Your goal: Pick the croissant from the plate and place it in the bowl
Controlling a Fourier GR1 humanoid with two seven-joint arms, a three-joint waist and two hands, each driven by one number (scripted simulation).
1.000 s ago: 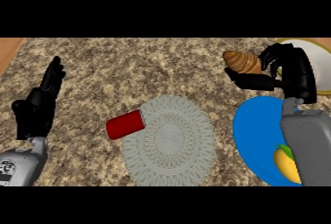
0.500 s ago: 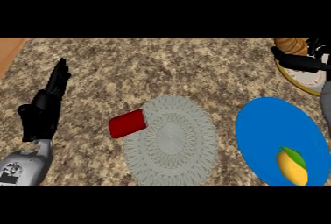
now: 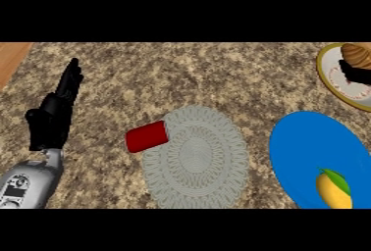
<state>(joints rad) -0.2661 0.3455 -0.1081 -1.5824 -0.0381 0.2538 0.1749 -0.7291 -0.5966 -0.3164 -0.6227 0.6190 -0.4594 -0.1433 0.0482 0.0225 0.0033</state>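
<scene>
Though midair before, croissant (image 3: 357, 53) over bowl (image 3: 337, 83).

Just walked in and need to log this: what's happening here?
The robot's right hand is at the croissant, which is already over the bowl at the top right edge; whether it grips it isn't visible. The left hand rests open at the left. The blue plate holds only a mango.
</scene>
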